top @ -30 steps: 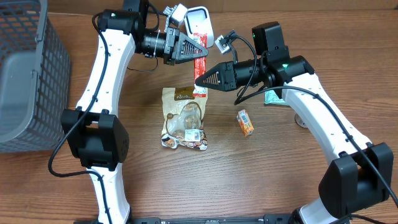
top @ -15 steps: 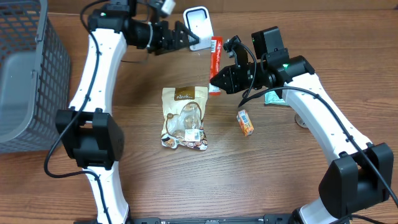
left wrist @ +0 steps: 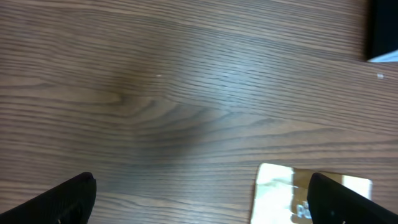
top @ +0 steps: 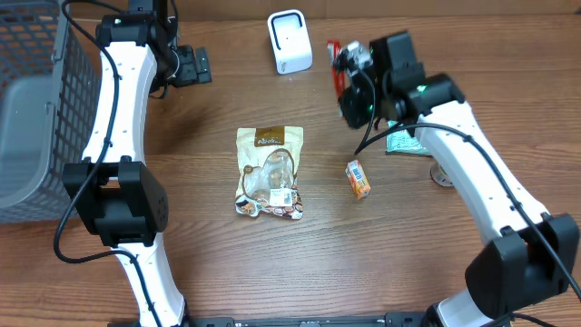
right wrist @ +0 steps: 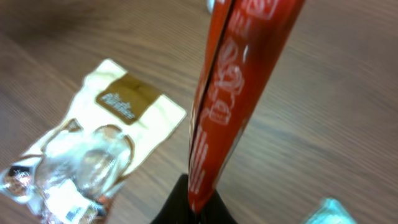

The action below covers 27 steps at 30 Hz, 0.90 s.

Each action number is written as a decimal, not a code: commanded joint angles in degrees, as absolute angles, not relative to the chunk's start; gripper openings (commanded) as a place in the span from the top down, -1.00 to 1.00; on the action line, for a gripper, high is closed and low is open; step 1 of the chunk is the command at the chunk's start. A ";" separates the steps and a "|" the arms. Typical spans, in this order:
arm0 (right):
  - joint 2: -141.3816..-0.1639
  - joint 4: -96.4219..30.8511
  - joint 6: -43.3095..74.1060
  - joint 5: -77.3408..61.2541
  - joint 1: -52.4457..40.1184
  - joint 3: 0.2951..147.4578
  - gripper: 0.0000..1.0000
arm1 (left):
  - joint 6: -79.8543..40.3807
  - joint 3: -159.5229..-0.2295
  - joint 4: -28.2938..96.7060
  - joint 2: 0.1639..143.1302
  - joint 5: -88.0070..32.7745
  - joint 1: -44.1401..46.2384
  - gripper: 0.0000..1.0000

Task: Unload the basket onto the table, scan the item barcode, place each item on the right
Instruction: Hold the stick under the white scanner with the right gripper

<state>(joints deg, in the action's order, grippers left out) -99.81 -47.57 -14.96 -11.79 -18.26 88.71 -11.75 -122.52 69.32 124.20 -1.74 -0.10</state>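
Observation:
The item is a long red packet. My right gripper is shut on its lower end and holds it upright above the table. It hangs just right of the white scanner at the back. My left gripper is open and empty at the far left of the table, well away from the packet. In the left wrist view its two fingertips stand wide apart over bare wood.
A cream snack bag lies mid-table. A small orange box lies to its right. A teal packet sits under the right arm. A grey wire basket fills the left edge.
The left gripper opened, let go of the red packet and drew back to the far left. The right gripper kept the packet and carried it back and to the right, beside the scanner.

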 commanded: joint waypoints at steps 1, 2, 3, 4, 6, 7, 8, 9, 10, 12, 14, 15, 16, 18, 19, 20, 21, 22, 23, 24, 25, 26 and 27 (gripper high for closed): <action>-97.84 -48.56 -20.80 -0.38 -19.14 99.44 0.93 | -12.43 -123.48 69.36 123.31 2.33 -0.03 -1.00; -97.93 -48.62 -21.82 2.07 -19.44 101.21 0.93 | -12.43 -123.48 69.36 123.31 2.31 -0.01 -0.99; -98.06 -48.60 -23.14 4.21 -19.75 102.69 0.93 | -12.43 -123.48 69.36 123.31 2.31 -0.01 -0.99; -98.26 -48.31 -24.97 6.76 -20.18 104.05 0.93 | -12.43 -123.48 69.36 123.31 2.31 -0.01 -0.99; -98.72 -47.11 -27.46 10.35 -20.75 104.95 0.93 | -12.43 -123.48 69.36 123.31 2.31 -0.03 -1.00; -98.94 -46.30 -28.80 11.92 -21.04 104.95 0.93 | -12.43 -123.48 69.36 123.31 2.31 -0.03 -0.99; -99.85 -45.12 -31.66 13.04 -21.37 104.92 0.93 | -12.45 -123.48 69.36 123.31 2.31 -0.01 -0.99; -100.33 -44.53 -33.06 12.95 -21.41 104.92 0.93 | -12.43 -123.48 69.36 123.31 2.33 -0.01 -0.99; -101.36 -43.57 -34.26 13.02 -21.43 104.92 0.93 | -12.43 -123.48 69.36 123.31 2.31 -0.03 -1.00; -103.31 -41.52 -36.60 13.04 -21.41 104.92 0.93 | -12.43 -123.48 69.36 123.31 2.31 -0.01 -0.99; -106.04 -38.70 -39.59 13.26 -21.41 104.92 0.93 | -12.43 -123.48 69.36 123.31 2.31 -0.01 -0.99; -108.49 -35.81 -41.39 15.05 -21.43 104.92 0.93 | -12.43 -123.48 69.36 123.31 2.31 -0.03 -0.99; -109.30 -34.72 -41.95 15.97 -21.43 104.92 0.93 | -12.43 -123.48 69.36 123.31 2.33 -0.03 -0.99; -113.06 -30.17 -44.14 19.55 -21.65 104.92 0.93 | -12.43 -123.48 69.36 123.31 2.31 -0.01 -1.00; -114.85 -28.03 -45.19 21.06 -21.65 104.92 0.93 | -12.43 -123.48 69.36 123.31 2.31 -0.03 -0.99; -117.47 -24.80 -45.56 22.94 -21.65 104.92 0.93 | -12.43 -123.48 69.36 123.31 2.31 -0.03 -0.99; -118.41 -23.49 -45.56 23.57 -21.65 104.92 0.93 | -12.43 -123.48 69.36 123.31 2.31 -0.01 -0.99; -120.73 -20.40 -45.78 24.43 -21.65 104.92 0.93 | -12.43 -123.48 69.36 123.31 2.33 -0.03 -0.99; -121.84 -18.83 -45.78 24.43 -21.65 104.92 0.93 | -12.43 -123.48 69.36 123.31 2.31 -0.03 -0.99; -123.31 -16.97 -46.00 24.43 -21.71 104.92 0.93 | -12.43 -123.48 69.36 123.31 2.31 -0.03 -0.99; -124.40 -15.84 -46.83 24.43 -21.80 104.92 0.93 | -12.43 -123.48 69.36 123.31 2.31 -0.03 -0.99; -125.64 -14.63 -47.57 24.69 -22.02 104.92 0.93 | -12.43 -123.48 69.36 123.31 2.31 -0.01 -0.99; -126.41 -13.87 -48.58 25.10 -22.11 104.92 0.93 | -12.45 -123.48 69.36 123.31 2.33 -0.03 -0.99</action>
